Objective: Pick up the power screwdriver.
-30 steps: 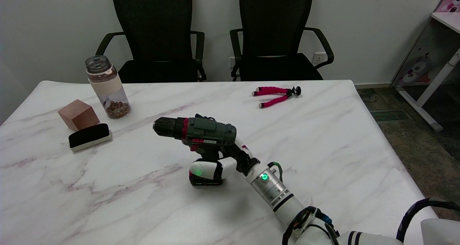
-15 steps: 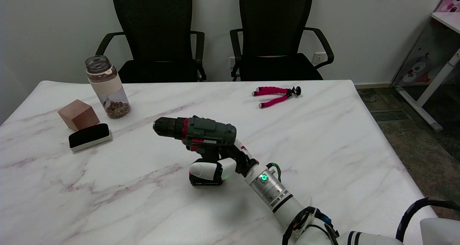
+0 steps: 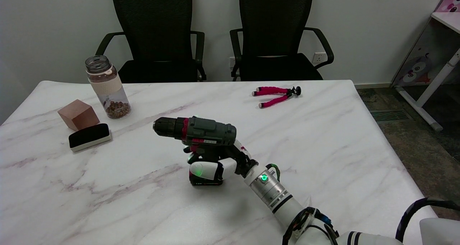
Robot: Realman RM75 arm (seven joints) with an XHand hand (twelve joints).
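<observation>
White fingers of our right hand (image 3: 215, 167) are wrapping the power screwdriver (image 3: 199, 137) grip, still open around it; it is standing mid-table (image 3: 323, 137), chuck pointing left, handle mostly hidden.

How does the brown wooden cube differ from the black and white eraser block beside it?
The brown wooden cube is one colour; the black and white eraser block has a black top on a white base. The cube stands taller; the eraser block is low and long. The cube lies farther from the camera. Both rest on the white marble table, untouched.
</observation>
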